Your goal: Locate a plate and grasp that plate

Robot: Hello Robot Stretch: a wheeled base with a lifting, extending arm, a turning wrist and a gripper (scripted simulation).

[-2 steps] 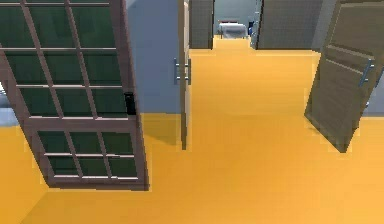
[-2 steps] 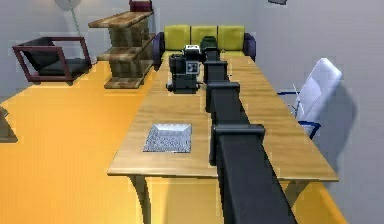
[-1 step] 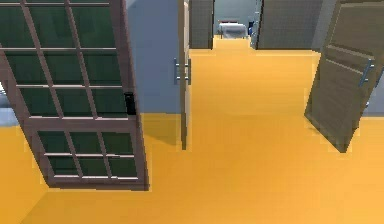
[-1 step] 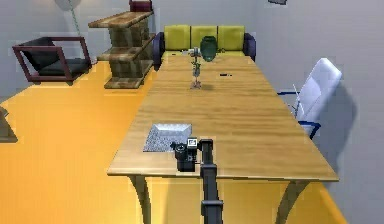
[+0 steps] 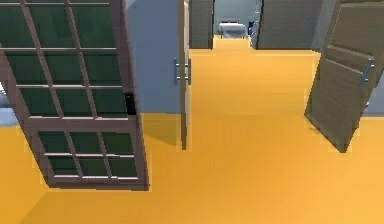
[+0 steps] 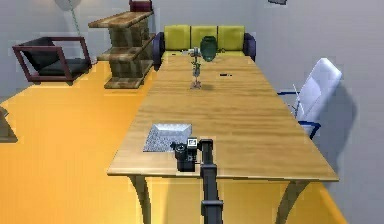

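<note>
Arm side view: a long wooden table (image 6: 235, 110) with a flat grey square dish (image 6: 168, 136), which I take for the plate, lying close to the table's near edge. My gripper (image 6: 184, 155) is near its corner. I cannot tell how the fingers are set or whether they hold anything. I judge the dish stiff, smooth, breakable and light, and its raised rim looks the best hold.

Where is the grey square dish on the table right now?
In the arm side view, the grey square dish lies on the wooden table close to its near edge, left of the middle, just left of the hand.
</note>
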